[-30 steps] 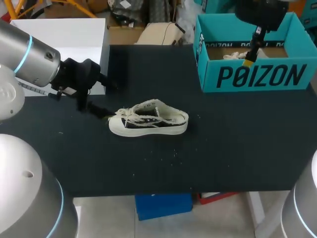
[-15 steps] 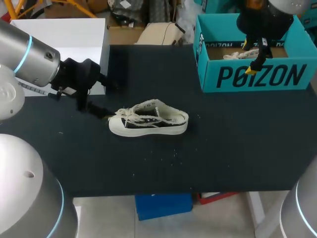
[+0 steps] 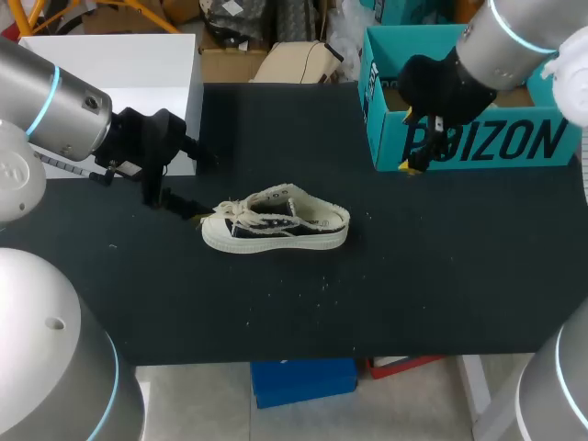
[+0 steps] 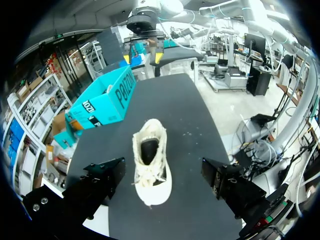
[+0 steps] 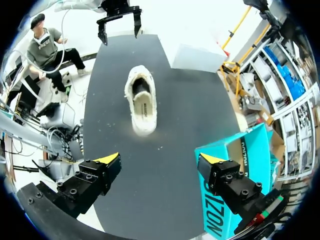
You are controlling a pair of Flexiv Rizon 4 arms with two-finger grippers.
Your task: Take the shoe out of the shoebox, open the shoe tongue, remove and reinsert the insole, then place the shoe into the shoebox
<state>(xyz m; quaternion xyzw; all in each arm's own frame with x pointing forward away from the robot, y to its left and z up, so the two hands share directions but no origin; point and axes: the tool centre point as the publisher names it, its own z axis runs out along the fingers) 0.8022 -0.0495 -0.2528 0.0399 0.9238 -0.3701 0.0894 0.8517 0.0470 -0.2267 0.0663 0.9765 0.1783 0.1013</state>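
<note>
A cream low-top shoe (image 3: 276, 220) lies on its sole on the black table (image 3: 441, 276), toe toward my left arm. My left gripper (image 3: 175, 197) hovers open just off the toe. In the left wrist view the shoe (image 4: 150, 167) sits straight ahead of that gripper (image 4: 162, 175), with its toe reaching in between the spread fingers. The teal shoebox (image 3: 478, 142) stands at the back right. My right gripper (image 3: 413, 158) hangs open and empty at the box's front left corner. From the right wrist view, the shoe (image 5: 141, 100) lies well ahead of that gripper (image 5: 159, 160), with the shoebox (image 5: 240, 150) beside it.
A white block (image 3: 110, 64) borders the table at the back left, behind my left arm. Small crumbs (image 3: 322, 287) dot the tabletop in front of the shoe. My right arm hides part of the box's inside.
My right arm has come out from above the shoebox, moving left and down to the box's front left corner. The left arm and the shoe have not moved.
</note>
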